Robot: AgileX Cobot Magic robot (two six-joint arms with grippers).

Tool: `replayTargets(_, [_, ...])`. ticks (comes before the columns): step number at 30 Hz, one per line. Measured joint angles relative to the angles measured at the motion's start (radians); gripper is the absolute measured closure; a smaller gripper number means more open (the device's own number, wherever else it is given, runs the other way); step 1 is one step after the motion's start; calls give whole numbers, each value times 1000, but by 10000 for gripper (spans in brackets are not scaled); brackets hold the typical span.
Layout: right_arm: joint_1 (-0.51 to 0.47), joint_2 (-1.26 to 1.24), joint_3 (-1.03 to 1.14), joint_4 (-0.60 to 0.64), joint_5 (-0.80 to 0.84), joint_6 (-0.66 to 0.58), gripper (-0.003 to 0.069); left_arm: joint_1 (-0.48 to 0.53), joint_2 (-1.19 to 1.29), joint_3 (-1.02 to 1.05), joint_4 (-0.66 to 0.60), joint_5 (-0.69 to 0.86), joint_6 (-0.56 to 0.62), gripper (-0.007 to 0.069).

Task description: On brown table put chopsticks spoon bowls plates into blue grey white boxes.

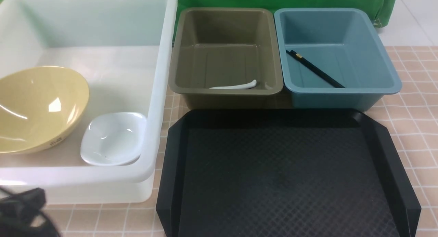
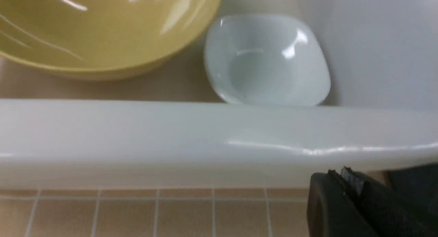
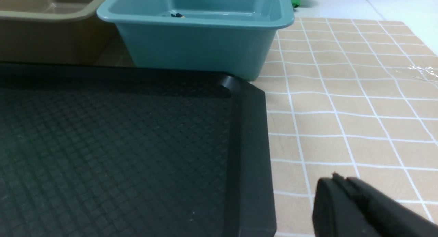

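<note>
**Tableware sorted into three boxes; left gripper clenched on nothing, right one almost shut**

Left gripper (image 2: 345, 182) low at the near outer wall of the white box (image 1: 102, 177), jaws pressed together, nothing between them. Just beyond the jaws, across the box's near rim: white bowl (image 1: 114, 137), squarish with rounded corners, lying flat in the near right corner of the box, close against its right wall. Further beyond and off to the left of the jaws: yellow bowl (image 1: 37, 107), tilted, its mouth facing up and toward the left, propped on its lower edge on the box floor, near the white bowl but whether touching cannot be told.

Right gripper (image 3: 337, 184) over the tiled brown table (image 3: 342, 110), just right of the black tray (image 1: 284, 175), jaws almost shut, nothing to be seen between them. Ahead of those jaws and slightly left: blue box (image 1: 335, 55), holding black chopsticks (image 1: 314, 68) lying side by side on its floor, long axis diagonal, running from the far left to the near right; a small yellow band near the far-left end. Further left of the jaws: grey box (image 1: 226, 52), with a white spoon (image 1: 236, 86) resting along its near wall, long axis left to right, handle end pointing right, bowl end left.
</note>
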Motion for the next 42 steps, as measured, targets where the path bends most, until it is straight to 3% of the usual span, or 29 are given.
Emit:
replayTargets(8, [0,0,0,0,0,0,606,313,-180,118,-147,-353,315,631])
replayTargets(14, [0,0,0,0,0,0,606,371,-243,336,-249,-551,367,631])
replayTargets(22, [0,0,0,0,0,0,606,353,-367,360,-384,-311,406,631])
replayTargets(30, [0,0,0,1,0,0,606,351,-374,360,-397,-309,509,631])
replayTargets(42, [0,0,0,1,0,0,605,351,-375,360,-417,-308,514,631])
